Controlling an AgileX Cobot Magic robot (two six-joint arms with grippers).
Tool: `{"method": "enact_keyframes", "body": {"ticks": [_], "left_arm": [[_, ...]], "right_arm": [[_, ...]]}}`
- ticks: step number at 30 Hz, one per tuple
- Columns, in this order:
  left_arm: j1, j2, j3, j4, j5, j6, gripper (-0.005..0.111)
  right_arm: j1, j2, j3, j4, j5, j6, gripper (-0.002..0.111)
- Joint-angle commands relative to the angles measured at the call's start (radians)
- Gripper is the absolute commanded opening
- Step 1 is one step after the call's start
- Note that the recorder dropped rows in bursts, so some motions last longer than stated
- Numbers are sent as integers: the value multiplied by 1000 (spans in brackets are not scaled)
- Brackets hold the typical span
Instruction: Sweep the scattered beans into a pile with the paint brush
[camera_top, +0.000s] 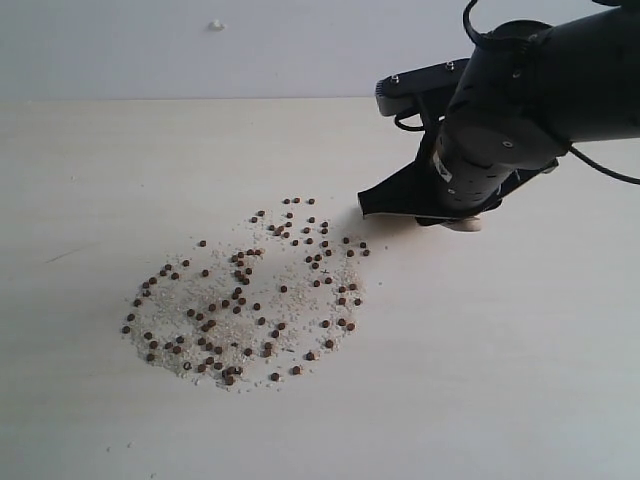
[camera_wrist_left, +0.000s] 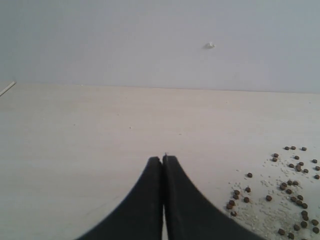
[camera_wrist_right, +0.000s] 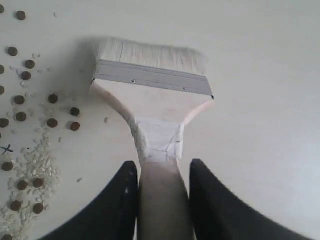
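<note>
The beans lie spread in a wide flat patch with whitish grains on the pale table; no tight pile shows. My right gripper is shut on the paint brush by its wooden handle. The white bristles hang above the table just beside the patch's edge beans. In the exterior view the right gripper sits at the patch's far right edge and hides most of the brush; only a pale handle end shows. My left gripper is shut on nothing, with beans off to one side.
A pale wall rises behind the table, with a small white mark on it. Bare tabletop stretches around the patch on all sides.
</note>
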Motion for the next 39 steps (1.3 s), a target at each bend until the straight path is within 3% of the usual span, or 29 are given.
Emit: {"method": "enact_keyframes", "body": {"ticks": [1,5,8,10,13,16,23,28,34,36,39], "left_arm": [[1,-8,0,-2,-60,30,0],[-1,-6,0,-1,-346,-109,0],[-1,4,0,69,-481,-248,0],[-1,25,0,239,-543,-361,0],[-1,104,0,590,-749,-505,0],[-1,225,0,819,-937,-484,0],[-1,679,-170,935,-988,-349,2],[-3,1089,-384,1128,-1118,-306,27],[-72,1521,-627,1201,-1176,-160,74],[-109,1631,-689,1227,-1176,-50,80],[-181,1742,-763,1211,-1178,130,80]], "right_arm": [[0,-11,-8,-44,-8,-7,0],[-2,-11,-25,-70,-8,-7,0],[-2,-11,-43,-70,-4,-11,0],[-2,-11,-51,-70,-7,-15,0],[-2,-11,-65,-70,-7,-33,0],[-2,-11,-81,-70,6,-40,0],[-2,-24,-88,-5,34,-149,0],[-2,-71,-102,82,48,-253,0],[-2,-145,-153,239,108,-440,0],[-2,-173,-169,291,128,-497,0],[-2,-212,-176,342,142,-562,0]]}}
